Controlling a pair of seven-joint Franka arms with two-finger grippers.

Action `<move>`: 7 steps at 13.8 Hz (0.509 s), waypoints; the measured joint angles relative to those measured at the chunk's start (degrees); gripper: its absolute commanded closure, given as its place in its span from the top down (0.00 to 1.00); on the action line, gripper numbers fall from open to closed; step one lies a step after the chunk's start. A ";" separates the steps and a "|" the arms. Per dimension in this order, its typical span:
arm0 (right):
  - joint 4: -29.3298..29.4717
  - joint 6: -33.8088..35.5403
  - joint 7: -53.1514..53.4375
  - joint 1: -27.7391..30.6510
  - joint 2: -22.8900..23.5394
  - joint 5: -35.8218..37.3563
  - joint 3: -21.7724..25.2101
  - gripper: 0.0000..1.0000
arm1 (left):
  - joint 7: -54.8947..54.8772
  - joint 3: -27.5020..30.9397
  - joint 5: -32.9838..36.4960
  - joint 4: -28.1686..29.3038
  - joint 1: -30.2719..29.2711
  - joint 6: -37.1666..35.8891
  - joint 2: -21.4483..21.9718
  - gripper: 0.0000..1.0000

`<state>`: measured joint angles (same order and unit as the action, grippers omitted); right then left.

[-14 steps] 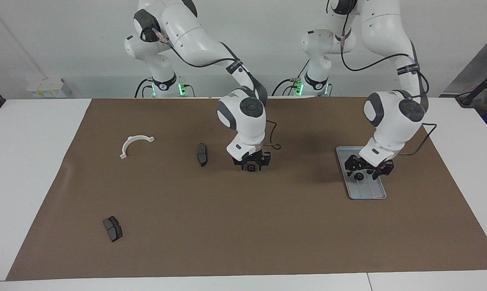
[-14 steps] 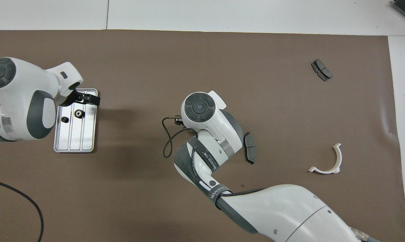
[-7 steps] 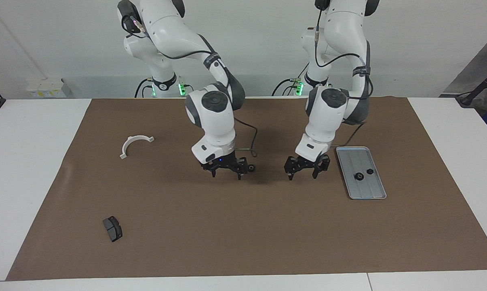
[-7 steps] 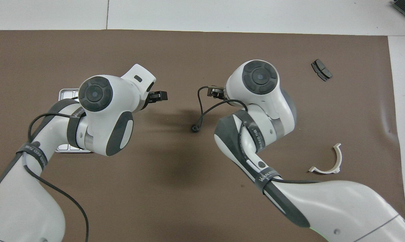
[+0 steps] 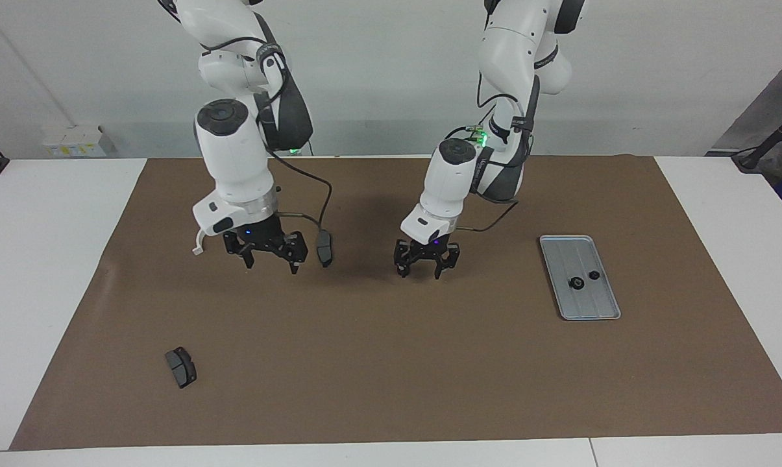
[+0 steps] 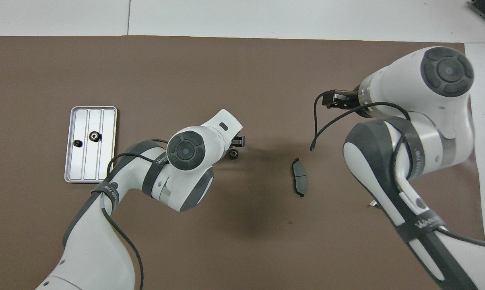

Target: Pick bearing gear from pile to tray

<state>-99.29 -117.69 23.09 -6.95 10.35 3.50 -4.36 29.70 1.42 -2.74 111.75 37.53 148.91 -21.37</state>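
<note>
You have two gears point(image 5: 584, 279) in tray point(image 5: 598, 309); one gear point(image 6: 233, 154) left on desk (under left pincer point(image 5: 422, 263), spread wide, empty). Right pincer point(image 5: 268, 257) wide, empty.

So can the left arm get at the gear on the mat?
Probably yes: the left gripper hangs right by the gear, jaws open, and nothing lies between them.
</note>
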 measured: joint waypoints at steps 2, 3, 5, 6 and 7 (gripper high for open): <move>0.00 3.18 -2.27 2.20 -2.96 -0.01 0.00 1.00 | 0.00 0.02 0.00 0.42 1.38 0.17 -0.36 0.78; 0.03 4.50 -3.00 3.26 -4.32 -0.01 -0.01 1.00 | 0.00 0.04 0.00 0.68 1.94 0.27 -0.37 0.77; 0.41 7.23 -5.78 5.50 -6.64 -0.02 0.01 1.00 | -0.03 0.06 0.00 1.26 2.62 0.41 -0.37 0.75; 0.99 9.02 -7.67 6.71 -7.49 -0.13 0.02 1.00 | -0.08 0.03 0.00 1.64 2.89 0.44 -0.38 0.74; 1.95 10.97 -9.27 7.93 -8.05 -0.63 0.06 1.00 | -0.11 0.04 0.00 2.12 3.12 0.58 -0.40 0.72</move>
<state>-97.34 -106.72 13.82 0.98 2.30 2.88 -4.31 29.59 1.47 -2.74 113.88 40.65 149.49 -21.77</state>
